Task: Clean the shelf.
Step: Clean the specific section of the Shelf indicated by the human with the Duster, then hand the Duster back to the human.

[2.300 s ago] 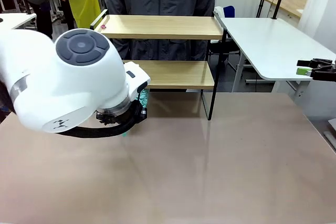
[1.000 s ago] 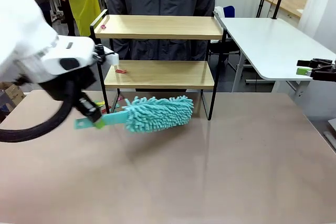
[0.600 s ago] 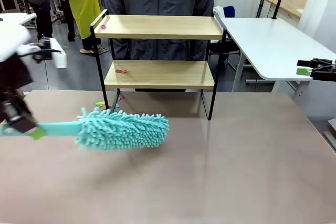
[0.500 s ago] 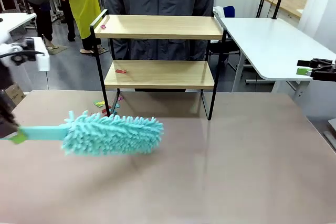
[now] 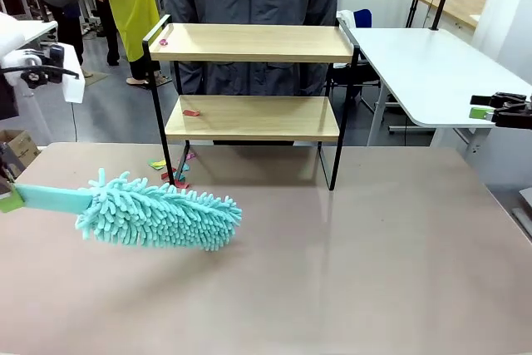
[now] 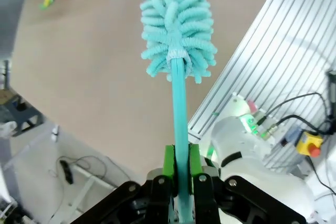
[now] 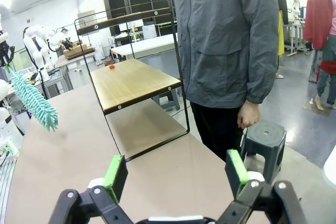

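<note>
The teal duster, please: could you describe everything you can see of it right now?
The teal duster has a fluffy head of soft, noodle-like microfibre strands on a flat, straight teal handle that looks like plastic. The left claw is shut on the handle's end, its green pads pressed to either side. In the front view it is held roughly level, head tilted slightly down, well above the brown table at front left, short of the shelf and touching neither as far as I can tell.

Bright, even indoor light falls from overhead, with ceiling strips glaring in the right wrist view. The table (image 5: pixel 349 272) carries a soft sheen and faint shadows. Both wrist views bow straight lines near the edges.
</note>
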`<state>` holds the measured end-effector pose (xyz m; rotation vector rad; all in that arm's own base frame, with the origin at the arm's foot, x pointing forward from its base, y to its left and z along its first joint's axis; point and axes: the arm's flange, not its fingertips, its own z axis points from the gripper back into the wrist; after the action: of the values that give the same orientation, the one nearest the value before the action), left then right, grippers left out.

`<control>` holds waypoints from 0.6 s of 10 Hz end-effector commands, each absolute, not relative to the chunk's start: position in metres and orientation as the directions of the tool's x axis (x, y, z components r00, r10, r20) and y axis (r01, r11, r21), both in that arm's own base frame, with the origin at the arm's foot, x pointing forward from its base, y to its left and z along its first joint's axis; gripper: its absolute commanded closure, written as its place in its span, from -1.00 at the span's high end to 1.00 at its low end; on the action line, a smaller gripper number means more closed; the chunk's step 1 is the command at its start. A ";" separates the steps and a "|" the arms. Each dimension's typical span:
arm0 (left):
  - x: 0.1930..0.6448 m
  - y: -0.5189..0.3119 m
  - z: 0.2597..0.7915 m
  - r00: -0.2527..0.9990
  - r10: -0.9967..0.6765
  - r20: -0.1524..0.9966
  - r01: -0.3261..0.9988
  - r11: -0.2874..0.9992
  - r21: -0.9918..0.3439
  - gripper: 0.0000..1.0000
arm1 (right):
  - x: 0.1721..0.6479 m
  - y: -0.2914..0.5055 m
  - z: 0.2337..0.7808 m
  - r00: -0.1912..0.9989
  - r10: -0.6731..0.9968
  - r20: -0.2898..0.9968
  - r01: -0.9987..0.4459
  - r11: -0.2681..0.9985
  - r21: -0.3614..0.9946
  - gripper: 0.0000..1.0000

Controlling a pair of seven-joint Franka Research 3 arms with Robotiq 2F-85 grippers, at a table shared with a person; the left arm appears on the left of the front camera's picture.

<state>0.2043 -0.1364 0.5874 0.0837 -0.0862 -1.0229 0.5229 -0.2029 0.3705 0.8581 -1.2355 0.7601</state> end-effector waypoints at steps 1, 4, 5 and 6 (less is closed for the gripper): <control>0.196 -0.125 0.583 0.526 -0.848 0.060 0.843 0.530 0.095 -0.74 | 0.523 -0.201 0.374 0.167 0.033 0.985 -0.866 0.483 0.130 1.00; 0.196 -0.125 0.583 0.526 -0.848 0.060 0.843 0.530 0.095 -0.74 | 0.523 -0.201 0.374 0.167 0.033 0.985 -0.866 0.483 0.130 1.00; 0.196 -0.125 0.583 0.526 -0.848 0.060 0.843 0.530 0.095 -0.74 | 0.523 -0.201 0.374 0.167 0.033 0.985 -0.866 0.483 0.130 1.00; 0.196 -0.125 0.583 0.526 -0.848 0.060 0.843 0.530 0.095 -0.74 | 0.523 -0.201 0.374 0.167 0.033 0.985 -0.866 0.483 0.130 1.00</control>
<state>0.1978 -0.1267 0.5842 0.0715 -0.1005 -1.0128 0.5229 -0.2029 0.3705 0.8581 -1.2355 0.7601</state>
